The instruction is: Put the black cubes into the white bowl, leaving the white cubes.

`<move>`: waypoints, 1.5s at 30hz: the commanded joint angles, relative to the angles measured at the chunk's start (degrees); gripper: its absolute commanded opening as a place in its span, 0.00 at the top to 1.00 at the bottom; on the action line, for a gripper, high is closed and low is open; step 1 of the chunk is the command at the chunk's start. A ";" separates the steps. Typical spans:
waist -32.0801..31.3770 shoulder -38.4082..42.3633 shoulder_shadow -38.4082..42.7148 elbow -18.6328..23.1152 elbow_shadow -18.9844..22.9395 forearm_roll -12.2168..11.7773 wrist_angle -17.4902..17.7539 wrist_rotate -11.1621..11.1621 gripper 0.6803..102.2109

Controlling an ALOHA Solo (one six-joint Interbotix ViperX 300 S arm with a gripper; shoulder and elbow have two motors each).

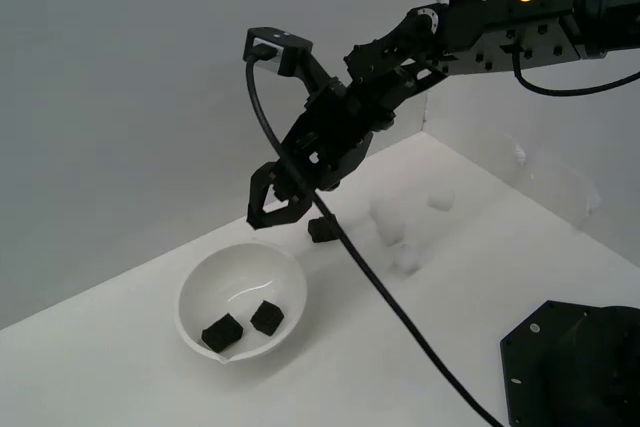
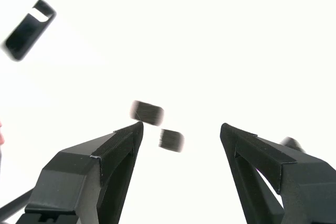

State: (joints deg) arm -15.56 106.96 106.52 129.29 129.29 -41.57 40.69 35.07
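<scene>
— Black cubes are what must be located first. Where are they seen?

— Two black cubes [image 1: 245,324] are lying inside the white bowl [image 1: 196,287], near its bottom. A third black cube [image 1: 321,231] is seen on the table [image 1: 480,277], just beyond the bowl's rim, partly covered by the arm's cable in the exterior view.

— And the gripper [image 1: 277,203]?

— It is held in the air above the far side of the bowl, with the fingers spread apart and nothing between them. In the wrist view the two cubes in the bowl appear between and beyond the fingers [image 2: 113,153].

— So which way must it be moved?

— The remaining cube lies behind the fingertips, toward the arm's base and lower, on the exterior view's right of them. It is judged that the gripper must be drawn back and lowered. The white cubes [image 1: 405,237] lie further to the right and are to be left alone.
</scene>
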 commanded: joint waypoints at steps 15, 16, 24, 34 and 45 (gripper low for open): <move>8.61 -4.13 -3.87 -0.35 -0.70 9.32 0.44 1.32 0.11; 8.61 -4.92 -4.57 -0.44 -0.70 9.58 0.44 1.32 0.10; 8.61 -9.23 -8.88 -0.26 -0.70 11.60 -3.69 1.32 0.10; 8.61 -11.25 -10.99 -0.09 -0.70 11.60 -6.68 1.32 0.02; 8.00 -15.47 -15.29 0.00 -0.26 11.60 -6.77 1.32 0.02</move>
State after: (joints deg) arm -7.03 90.62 90.35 129.46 129.55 -28.74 33.31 36.04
